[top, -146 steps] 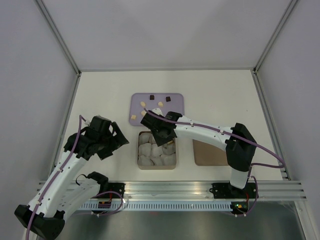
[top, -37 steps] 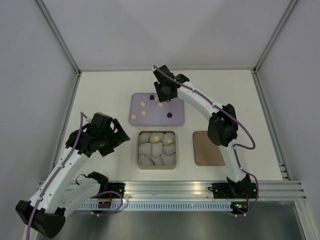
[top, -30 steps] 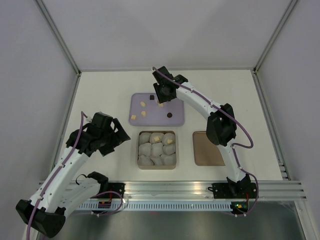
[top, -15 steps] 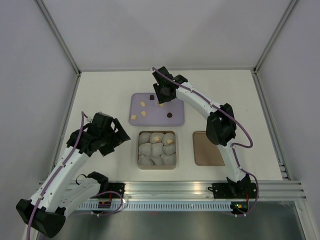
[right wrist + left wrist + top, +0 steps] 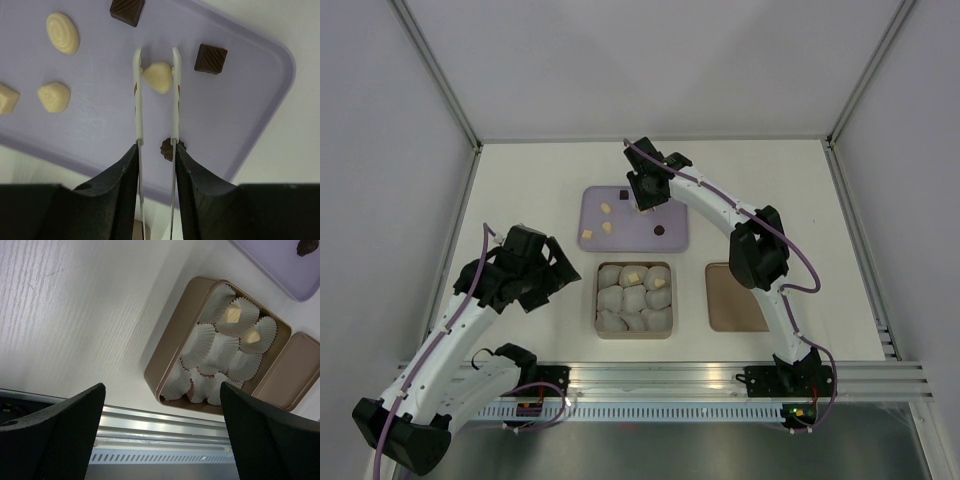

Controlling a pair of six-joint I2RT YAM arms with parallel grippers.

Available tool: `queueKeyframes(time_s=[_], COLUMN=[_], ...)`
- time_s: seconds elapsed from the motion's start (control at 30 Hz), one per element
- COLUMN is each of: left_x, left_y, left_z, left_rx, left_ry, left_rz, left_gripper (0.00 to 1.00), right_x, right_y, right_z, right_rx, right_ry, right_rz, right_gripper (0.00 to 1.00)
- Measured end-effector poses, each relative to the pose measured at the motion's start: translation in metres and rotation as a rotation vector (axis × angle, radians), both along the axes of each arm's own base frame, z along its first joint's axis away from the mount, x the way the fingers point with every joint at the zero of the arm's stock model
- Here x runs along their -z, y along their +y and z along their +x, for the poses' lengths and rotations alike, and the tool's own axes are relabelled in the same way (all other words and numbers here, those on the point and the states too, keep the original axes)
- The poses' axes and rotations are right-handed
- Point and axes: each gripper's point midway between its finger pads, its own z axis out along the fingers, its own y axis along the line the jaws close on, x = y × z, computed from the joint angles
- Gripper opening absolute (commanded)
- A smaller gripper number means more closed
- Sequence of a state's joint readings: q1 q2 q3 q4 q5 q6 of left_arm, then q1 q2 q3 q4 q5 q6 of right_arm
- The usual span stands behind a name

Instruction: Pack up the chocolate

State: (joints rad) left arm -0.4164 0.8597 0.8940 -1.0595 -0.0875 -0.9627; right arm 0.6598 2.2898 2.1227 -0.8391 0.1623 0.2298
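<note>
Two claws show over the pale counter [image 5: 520,180]. The left claw [image 5: 548,275] hangs to the near left of the lavender tray [image 5: 675,238]. Its fingers are spread wide and grasp nothing.

Just on the near side of the tray stands a brown box [image 5: 598,300] filled with white paper cups [image 5: 615,297]. Two cups in the row closest to the tray each carry a packed cream piece [image 5: 631,277].

On the tray's left part lie three loose cream pieces [image 5: 608,227], well apart from one another. A dark square [image 5: 624,194] sits by the tray's far edge.

The right claw [image 5: 156,54] is down over the tray's far middle, part open above a cream piece [image 5: 158,77] seen between its fingers. Whether that piece is off the tray surface cannot be told.

A second dark square [image 5: 210,58] lies beside the claw, toward a tray corner. A fluted dark piece [image 5: 167,149] sits on the tray, partly hidden behind one finger.

To the near right of the tray, a flat brown lid [image 5: 735,310] rests on the counter.
</note>
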Motion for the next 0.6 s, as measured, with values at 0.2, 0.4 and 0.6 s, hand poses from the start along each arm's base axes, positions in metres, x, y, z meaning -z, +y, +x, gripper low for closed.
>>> queueKeyframes(time_s=[0.2, 0.4, 0.6], left_x=[0.0, 0.0, 0.0], left_y=[0.0, 0.0, 0.0], left_z=[0.0, 0.0, 0.0], left_rx=[0.0, 0.0, 0.0], left_ry=[0.0, 0.0, 0.0], left_rz=[0.0, 0.0, 0.0], left_gripper=[1.0, 1.0, 1.0], right_x=[0.0, 0.008, 0.014], right_y=[0.0, -0.005, -0.009], right_z=[0.0, -0.004, -0.007], right_rx=[0.0, 0.003, 0.009], right_ry=[0.0, 0.018, 0.029], right_rz=[-0.001, -0.021, -0.042], right_gripper=[0.38, 0.27, 0.2])
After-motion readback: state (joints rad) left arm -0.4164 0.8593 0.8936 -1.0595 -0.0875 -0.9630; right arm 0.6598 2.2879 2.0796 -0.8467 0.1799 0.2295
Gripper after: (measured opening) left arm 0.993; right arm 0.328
